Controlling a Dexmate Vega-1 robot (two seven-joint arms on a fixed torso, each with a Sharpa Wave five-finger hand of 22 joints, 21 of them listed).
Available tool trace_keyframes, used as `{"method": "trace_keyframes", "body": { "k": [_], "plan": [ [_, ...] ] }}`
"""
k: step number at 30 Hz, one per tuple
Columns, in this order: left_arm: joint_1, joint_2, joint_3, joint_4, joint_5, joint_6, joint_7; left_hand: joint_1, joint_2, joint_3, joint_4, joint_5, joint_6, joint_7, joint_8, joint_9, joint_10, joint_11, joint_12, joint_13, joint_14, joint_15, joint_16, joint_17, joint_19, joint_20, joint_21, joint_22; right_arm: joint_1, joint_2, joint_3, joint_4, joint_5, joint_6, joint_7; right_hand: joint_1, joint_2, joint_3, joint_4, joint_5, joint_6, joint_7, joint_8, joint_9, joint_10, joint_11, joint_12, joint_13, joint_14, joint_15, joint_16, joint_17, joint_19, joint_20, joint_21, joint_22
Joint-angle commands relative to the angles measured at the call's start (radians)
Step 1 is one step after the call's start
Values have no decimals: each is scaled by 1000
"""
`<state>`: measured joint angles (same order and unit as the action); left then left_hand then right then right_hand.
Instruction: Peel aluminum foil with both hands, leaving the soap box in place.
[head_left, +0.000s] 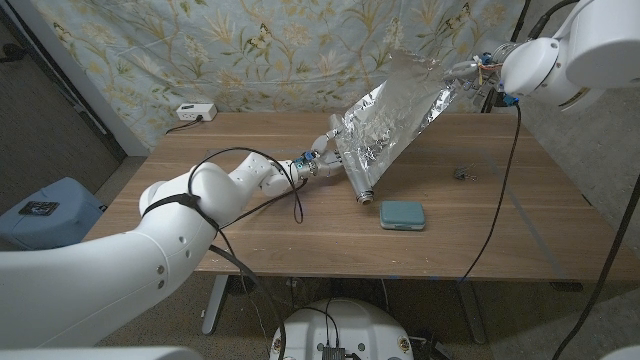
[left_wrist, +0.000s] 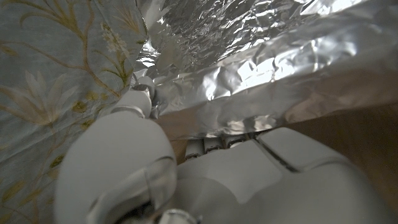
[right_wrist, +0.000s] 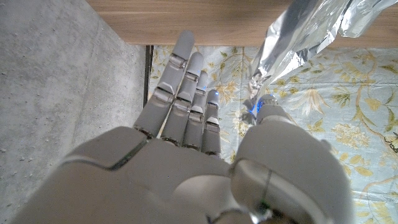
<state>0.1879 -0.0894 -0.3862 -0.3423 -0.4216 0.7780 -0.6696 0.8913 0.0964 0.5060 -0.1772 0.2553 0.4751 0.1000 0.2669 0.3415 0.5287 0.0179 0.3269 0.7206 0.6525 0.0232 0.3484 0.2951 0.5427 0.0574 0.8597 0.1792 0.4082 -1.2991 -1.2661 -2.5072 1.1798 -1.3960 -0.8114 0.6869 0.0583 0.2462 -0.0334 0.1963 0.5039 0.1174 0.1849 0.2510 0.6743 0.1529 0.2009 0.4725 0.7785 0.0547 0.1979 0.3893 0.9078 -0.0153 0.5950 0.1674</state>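
At the centre of the head view, your left hand grips the foil roll low over the table. Your right hand, upper right, pinches the raised sheet's corner, other fingers straight. The soap box lies just below the roll.

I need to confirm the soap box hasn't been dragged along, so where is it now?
In the head view the teal soap box lies on the table, right of centre near the front edge, just beside the lower end of the foil roll, not touched by either hand.
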Motion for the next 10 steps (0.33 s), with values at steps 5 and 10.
{"method": "trace_keyframes", "body": {
  "k": [5, 10],
  "plan": [
    [8, 20, 54, 3, -48, 11, -21, 11, 19, 27, 18, 5, 5, -1, -2, 4, 3, 2, 4, 4, 22, -8, -1, 4, 1, 1, 9, 5, 22, 6, -20, 41, -70, 0, 158, -23, 2, -12, -10, 14, -64, 6, 5, -14, -88, 34, -14, -5, -136, 83, -9, -12, -125, 121, -83, 5],
    [10, 28, 73, 3, -61, 14, -32, 9, 18, 28, 19, 5, 3, -1, -3, 4, 3, 1, 4, 5, 21, -8, -2, 4, 1, 1, 10, 5, -31, 9, 31, 46, -150, 0, 258, -28, 6, -14, -12, 16, -87, 8, 5, -18, -125, 43, -19, -11, -173, 102, -10, -18, -164, 160, -111, 5]
  ]
}}
